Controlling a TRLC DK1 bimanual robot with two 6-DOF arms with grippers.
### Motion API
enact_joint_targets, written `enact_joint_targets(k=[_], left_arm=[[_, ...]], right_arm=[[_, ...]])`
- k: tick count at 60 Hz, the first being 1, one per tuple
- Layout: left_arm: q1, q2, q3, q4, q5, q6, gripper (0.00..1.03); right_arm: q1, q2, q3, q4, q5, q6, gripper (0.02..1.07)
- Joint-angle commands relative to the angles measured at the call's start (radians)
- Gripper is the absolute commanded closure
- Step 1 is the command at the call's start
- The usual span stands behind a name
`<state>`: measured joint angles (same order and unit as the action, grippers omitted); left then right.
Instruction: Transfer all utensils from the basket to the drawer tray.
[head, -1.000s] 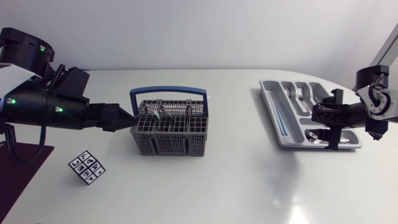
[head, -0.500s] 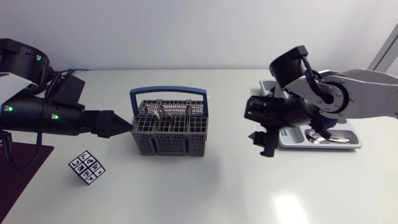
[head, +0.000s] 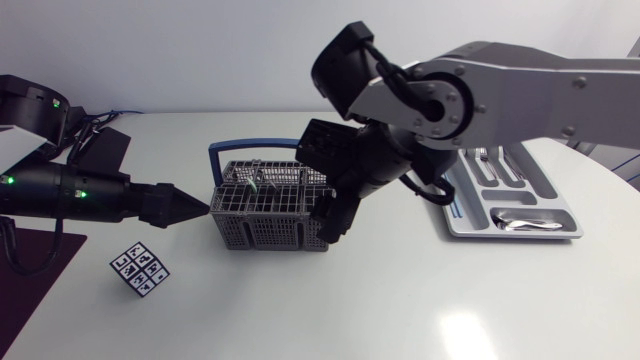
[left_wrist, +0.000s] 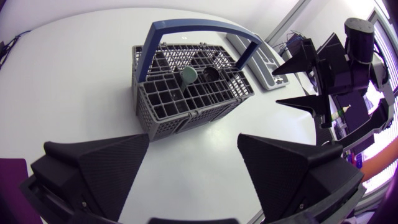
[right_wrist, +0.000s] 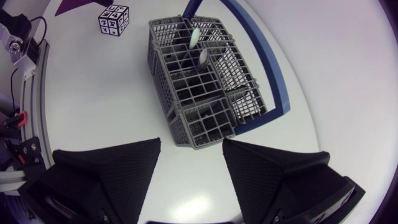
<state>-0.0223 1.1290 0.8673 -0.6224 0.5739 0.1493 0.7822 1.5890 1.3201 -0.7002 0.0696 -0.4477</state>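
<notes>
The grey wire basket (head: 270, 215) with a blue handle stands mid-table, and two utensils (head: 256, 184) stick up in its back cells. My left gripper (head: 200, 208) is shut to a point just beside the basket's left wall, holding nothing. My right gripper (head: 335, 212) hangs open and empty at the basket's right end. In the right wrist view the basket (right_wrist: 205, 87) lies ahead of the right gripper (right_wrist: 191, 142), with a pale green utensil (right_wrist: 194, 36) at its far end. The grey drawer tray (head: 520, 235) at the right holds forks and a spoon.
A black-and-white patterned cube (head: 139, 268) sits in front of the left arm. A dark purple mat (head: 30, 275) covers the table's left front corner. From the left wrist view, the right gripper (left_wrist: 292, 82) hovers beyond the basket (left_wrist: 186, 93).
My right arm has swung from over the tray across the table to the basket's right end. My left gripper has drawn back slightly to the left.
</notes>
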Motion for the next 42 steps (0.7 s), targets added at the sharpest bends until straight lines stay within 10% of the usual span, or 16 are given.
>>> enact_joint_targets(k=[1, 42], left_arm=[[0.013, 0.022, -0.033, 0.006, 0.024, 0.041, 0.04], [0.073, 0.068, -0.071, 0.052, 0.147, 0.196, 0.04]], right_arm=[[0.031, 0.072, 0.068, -0.044, 0.01, 0.096, 0.34], [0.103, 0.382, 0.376, -0.053, 0.168, 0.307, 0.39]])
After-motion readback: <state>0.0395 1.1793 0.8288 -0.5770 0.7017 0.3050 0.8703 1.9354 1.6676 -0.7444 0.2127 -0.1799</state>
